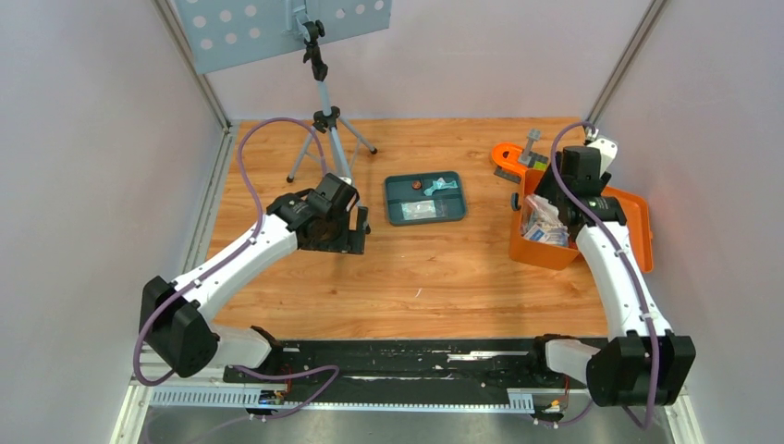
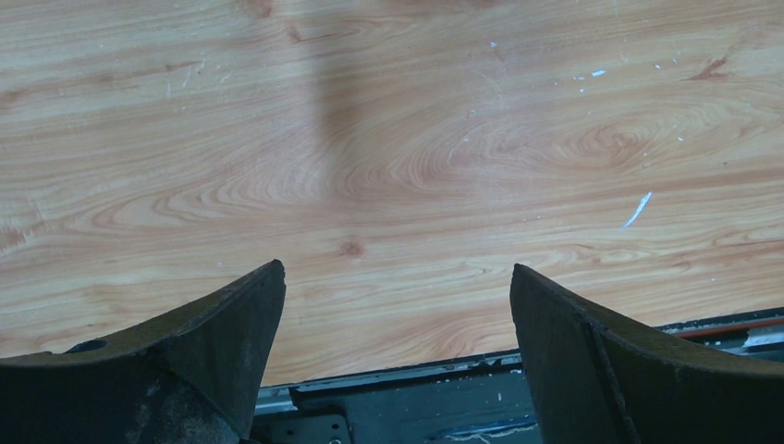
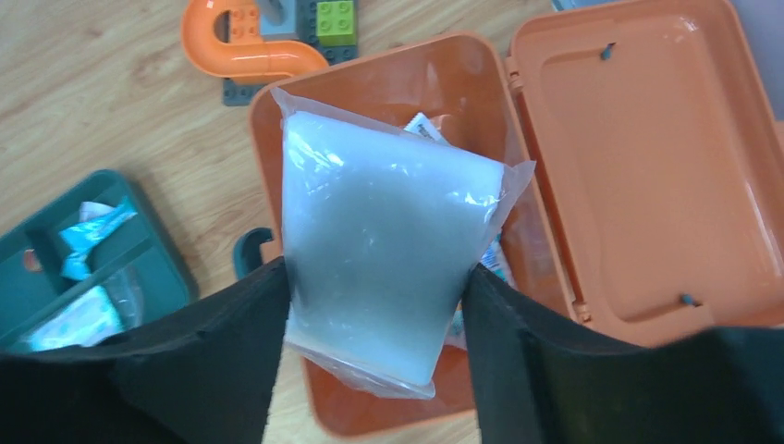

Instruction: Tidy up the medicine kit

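Our right fingers stand on either side of a clear plastic pouch, opening to let it go. The pouch is over the open medicine kit, an orange box at the right side of the counter, with its lid lying open flat on the far side from the tray. Under the pouch we make out a few more packets in the box (only their corners show). Just beyond the kit lies an orange curved piece set on toy blocks, with a green block beside it. To the left of the kit, near the middle of the counter, sits a dark teal tray with dividers; in it we see a teal wrapper and a pale packet. Our left fingers are spread wide, with only the bare wood grain of the counter showing between them; in the top view they hover just left of the tray. Behind them, at the back of the counter, stands a grey tripod that carries a perforated panel.
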You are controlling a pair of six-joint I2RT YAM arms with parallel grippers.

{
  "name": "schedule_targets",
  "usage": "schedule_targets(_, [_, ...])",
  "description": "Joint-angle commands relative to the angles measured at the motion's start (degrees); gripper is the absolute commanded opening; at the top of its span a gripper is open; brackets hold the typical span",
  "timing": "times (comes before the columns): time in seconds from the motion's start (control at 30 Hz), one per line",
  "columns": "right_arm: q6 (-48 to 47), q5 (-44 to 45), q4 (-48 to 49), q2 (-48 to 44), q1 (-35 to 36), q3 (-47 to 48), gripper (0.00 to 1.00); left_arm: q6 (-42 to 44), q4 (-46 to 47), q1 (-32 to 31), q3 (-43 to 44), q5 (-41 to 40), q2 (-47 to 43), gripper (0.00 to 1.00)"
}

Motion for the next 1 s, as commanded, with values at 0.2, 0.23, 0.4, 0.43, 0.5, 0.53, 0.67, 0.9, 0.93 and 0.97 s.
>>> schedule_targets(0.2, [-3.25, 0.45, 4.25, 4.03, -1.32, 1.48, 0.87, -0.34, 2.03, 0.75, 3.12, 0.27, 2.08, 1.00])
schedule_targets(0.23, [-3.34, 0.91, 4.35, 3.53, -0.19, 1.96, 0.88, -0.32, 1.96, 0.87, 3.40, 0.17, 2.28, 1.00])
schedule_targets(0.4, [-5.41, 7.44, 4.44, 4.25, 11.76, 6.11, 0.86, 0.16, 1.62, 1.88, 3.69, -0.48, 2.16, 1.00])
schedule_targets(0.43, [-5.27, 7.37, 4.62, 4.78, 13.91, 6.89, 0.85, 0.42, 1.50, 2.29, 3.63, -0.65, 1.95, 1.00])
schedule_targets(0.5, [-5.64, 7.41, 5.79, 6.68, 18.95, 8.32, 0.83, 0.74, 0.90, 3.25, 3.43, -1.44, 1.42, 1.00])
schedule_targets(0.53, [-6.20, 7.63, 6.00, 8.29, 21.12, 9.24, 0.83, 0.74, 0.42, 3.72, 3.15, -1.89, 0.89, 1.00])
schedule_targets(0.67, [-9.38, 2.50, 6.03, 16.92, 26.57, 15.00, 0.78, 0.22, 1.10, 6.01, 1.03, -0.91, -2.08, 1.00])
schedule_targets(0.9, [-8.42, -9.90, 5.56, 33.80, 27.07, 26.22, 0.48, -0.97, 1.84, 6.56, -1.60, 1.72, -3.17, 1.00])
schedule_targets(0.93, [-8.03, -10.92, 5.52, 36.08, 27.07, 27.65, 0.42, -1.07, 1.83, 6.56, -1.80, 1.73, -3.34, 1.00])
schedule_targets(0.97, [-7.37, -11.24, 5.45, 38.27, 27.11, 28.97, 0.38, -1.09, 1.93, 6.56, -1.86, 1.81, -3.44, 1.00])
